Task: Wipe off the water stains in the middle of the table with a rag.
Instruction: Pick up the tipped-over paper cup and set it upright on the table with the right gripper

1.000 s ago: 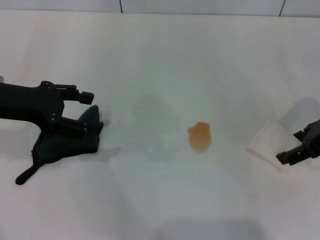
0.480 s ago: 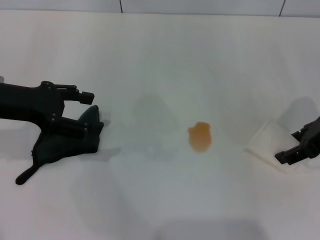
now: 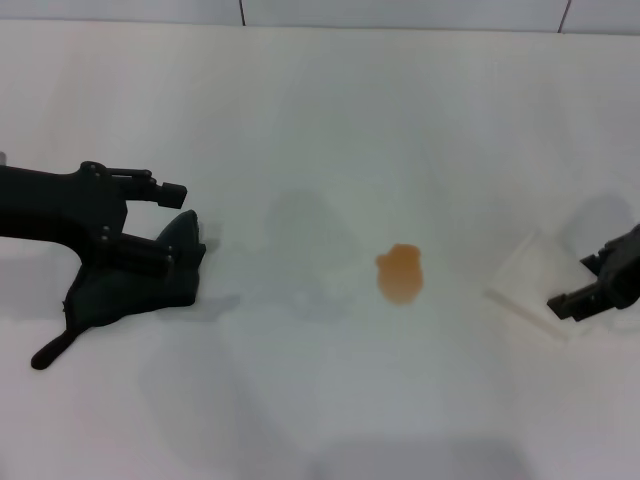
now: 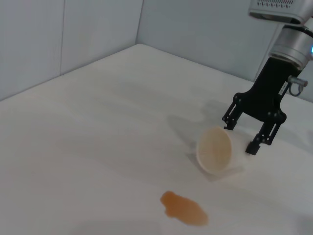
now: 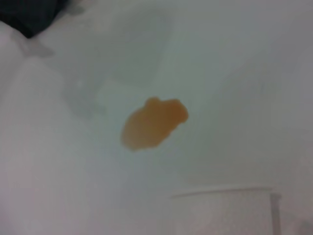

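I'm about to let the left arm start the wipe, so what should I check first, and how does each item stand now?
1. Left gripper at the rag: not yet.
2. Firm grip on rag: not yet.
3. Water stains unwiped on the table: ok.
4. Path from rag to stain free of objects: ok.
5. Tipped cup apart from stain: ok.
6. Right gripper holding cup, off the path: ok.
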Action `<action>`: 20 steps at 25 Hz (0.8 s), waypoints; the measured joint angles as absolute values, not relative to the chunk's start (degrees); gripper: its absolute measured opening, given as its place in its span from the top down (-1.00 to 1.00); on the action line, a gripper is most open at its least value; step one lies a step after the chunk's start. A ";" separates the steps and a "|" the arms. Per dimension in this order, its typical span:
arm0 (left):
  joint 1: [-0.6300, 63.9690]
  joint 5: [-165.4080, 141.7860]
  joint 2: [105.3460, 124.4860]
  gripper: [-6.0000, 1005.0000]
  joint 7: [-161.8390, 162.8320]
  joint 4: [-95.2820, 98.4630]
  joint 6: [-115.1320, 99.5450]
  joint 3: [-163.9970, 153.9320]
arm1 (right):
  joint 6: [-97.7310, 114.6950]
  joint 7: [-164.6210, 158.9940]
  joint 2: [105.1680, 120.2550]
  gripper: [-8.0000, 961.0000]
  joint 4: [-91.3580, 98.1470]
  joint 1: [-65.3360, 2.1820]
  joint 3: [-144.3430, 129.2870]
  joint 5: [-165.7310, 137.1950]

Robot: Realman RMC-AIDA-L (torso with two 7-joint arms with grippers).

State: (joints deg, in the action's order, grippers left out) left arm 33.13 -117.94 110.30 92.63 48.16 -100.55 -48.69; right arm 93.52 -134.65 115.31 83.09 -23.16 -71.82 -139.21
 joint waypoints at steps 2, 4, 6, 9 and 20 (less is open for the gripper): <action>33.13 -117.94 110.30 -0.77 92.50 48.16 -100.55 -48.67 | 93.43 -134.65 115.31 -0.43 83.51 -23.20 -71.53 -138.97; 33.13 -117.94 110.29 -0.77 92.27 48.16 -100.55 -48.60 | 93.21 -134.65 115.31 -0.43 83.75 -23.21 -71.05 -138.45; 33.13 -117.94 110.31 -0.77 91.94 48.16 -100.55 -48.46 | 92.70 -134.63 115.31 -0.43 83.81 -23.19 -70.63 -137.88; 33.13 -117.94 110.39 -0.77 91.29 48.16 -100.55 -48.38 | 91.15 -134.24 115.27 -0.43 83.71 -22.82 -69.82 -136.83; 32.64 -117.58 110.74 -0.77 89.29 48.16 -100.12 -48.33 | 83.51 -122.70 115.21 -0.43 75.36 -21.21 -64.83 -123.35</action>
